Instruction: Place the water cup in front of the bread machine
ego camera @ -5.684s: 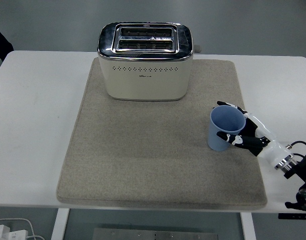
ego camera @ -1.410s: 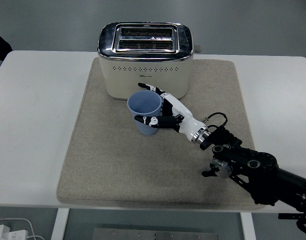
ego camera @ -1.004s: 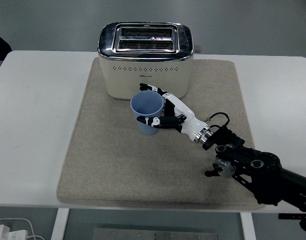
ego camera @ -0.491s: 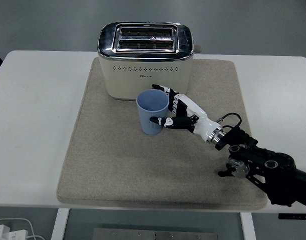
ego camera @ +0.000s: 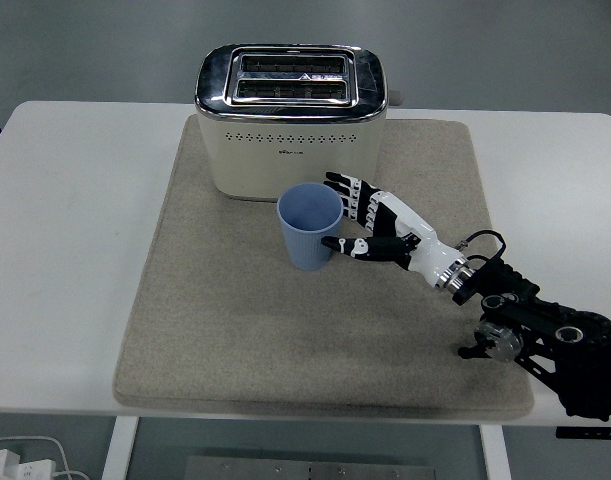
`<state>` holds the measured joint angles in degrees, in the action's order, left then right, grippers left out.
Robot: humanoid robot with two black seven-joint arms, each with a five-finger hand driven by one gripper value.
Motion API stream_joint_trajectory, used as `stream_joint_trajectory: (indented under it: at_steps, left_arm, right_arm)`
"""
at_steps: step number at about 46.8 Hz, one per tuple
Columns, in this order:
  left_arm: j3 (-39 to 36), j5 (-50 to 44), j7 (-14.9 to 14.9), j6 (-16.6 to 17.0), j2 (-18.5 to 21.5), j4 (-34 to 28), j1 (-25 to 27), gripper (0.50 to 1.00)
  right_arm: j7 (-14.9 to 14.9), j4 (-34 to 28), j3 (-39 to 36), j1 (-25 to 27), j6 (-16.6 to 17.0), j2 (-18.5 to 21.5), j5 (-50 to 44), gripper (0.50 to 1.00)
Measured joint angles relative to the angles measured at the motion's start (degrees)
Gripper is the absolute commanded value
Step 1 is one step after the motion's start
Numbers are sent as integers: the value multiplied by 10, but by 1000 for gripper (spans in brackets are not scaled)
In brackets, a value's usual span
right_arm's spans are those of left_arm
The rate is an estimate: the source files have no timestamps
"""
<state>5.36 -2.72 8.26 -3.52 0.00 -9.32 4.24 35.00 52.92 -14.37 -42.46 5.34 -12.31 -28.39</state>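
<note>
The light blue water cup (ego camera: 309, 228) stands upright on the beige mat (ego camera: 225, 330), just in front of the cream and chrome bread machine (ego camera: 290, 120). My right hand (ego camera: 347, 214) is right beside the cup on its right side. Its fingers (ego camera: 360, 196) are spread and straightened behind the cup's right edge, and the thumb tip sits at or just off the cup's wall. Nothing is held. The black right arm (ego camera: 540, 340) runs back to the lower right corner. The left arm is out of view.
The mat covers the middle of the white table (ego camera: 65, 230). The bread machine stands at the mat's far edge, with its two slots showing nothing inside. A dark shape shows at the left picture edge. A power strip (ego camera: 15, 462) lies on the floor below.
The right hand carried the cup from the mat's right side to in front of the bread machine and set it down. Its fingers have opened, and the arm has drawn back to the right.
</note>
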Motion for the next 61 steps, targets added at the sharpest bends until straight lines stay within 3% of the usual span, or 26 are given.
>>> stream_joint_trajectory:
  at_steps: [19,46,61]
  left_arm:
    - [0,0,0,0,0,0,0,1000]
    - [0,0,0,0,0,-1,0,1000]
    - [0,1,0,-1,0,-2,1,1000]
  right_arm:
    - [0,11,-2,1,20,-42,0,928]
    - [0,21,-5,1,66,-161,76,928]
    - [0,7,-20,-6,63,-166,183,928]
